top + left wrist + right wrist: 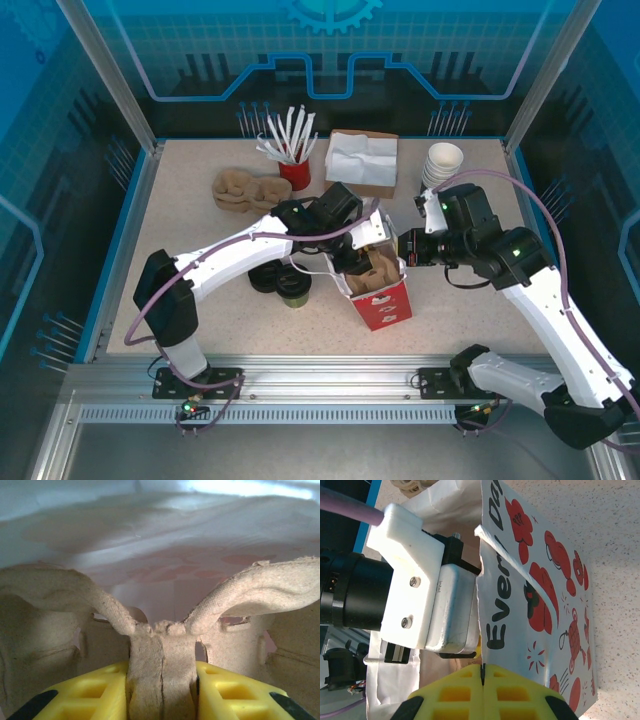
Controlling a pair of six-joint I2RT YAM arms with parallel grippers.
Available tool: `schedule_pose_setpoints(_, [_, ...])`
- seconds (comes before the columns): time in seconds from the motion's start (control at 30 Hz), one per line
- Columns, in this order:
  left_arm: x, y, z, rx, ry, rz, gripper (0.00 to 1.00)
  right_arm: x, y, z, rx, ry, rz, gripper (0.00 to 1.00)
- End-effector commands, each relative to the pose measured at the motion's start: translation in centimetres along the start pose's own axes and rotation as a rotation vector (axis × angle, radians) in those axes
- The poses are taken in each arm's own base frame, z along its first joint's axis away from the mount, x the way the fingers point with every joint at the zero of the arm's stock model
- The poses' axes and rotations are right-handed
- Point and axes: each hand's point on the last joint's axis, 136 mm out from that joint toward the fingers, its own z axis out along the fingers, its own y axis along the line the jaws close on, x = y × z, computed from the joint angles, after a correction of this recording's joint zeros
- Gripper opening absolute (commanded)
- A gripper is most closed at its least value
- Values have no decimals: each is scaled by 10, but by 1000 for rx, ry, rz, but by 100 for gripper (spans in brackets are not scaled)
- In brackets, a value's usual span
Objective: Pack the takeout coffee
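Note:
The takeout coffee, a small olive-green cup with a black lid, stands on the table left of the red-and-white paper bag. My left gripper reaches into the bag's mouth, shut on the middle handle of a brown pulp cup carrier. In the left wrist view the yellow fingers squeeze that carrier's handle, with the bag's white inner wall behind. My right gripper is shut on the bag's rim; its yellow fingertips pinch the edge of the printed bag.
A stack of black lids lies beside the coffee. At the back sit spare pulp carriers, a red cup of white stirrers, a box of napkins and stacked white cups. The left wrist camera is close to the bag.

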Motion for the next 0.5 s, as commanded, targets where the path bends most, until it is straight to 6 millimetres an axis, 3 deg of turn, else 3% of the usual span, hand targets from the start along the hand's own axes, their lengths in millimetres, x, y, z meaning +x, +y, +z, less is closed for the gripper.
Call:
schedule_pose_setpoints(0.0, [8, -6, 10, 26, 21, 30, 33, -5, -1, -6, 9, -49, 5, 0])
schedule_pose_setpoints(0.23, [13, -6, 15, 27, 41, 37, 33, -5, -8, -10, 45, -65, 20, 0])
schedule_pose_setpoints(0.47, [12, -11, 22, 41, 63, 49, 33, -1, -3, -2, 6, -44, 32, 0])
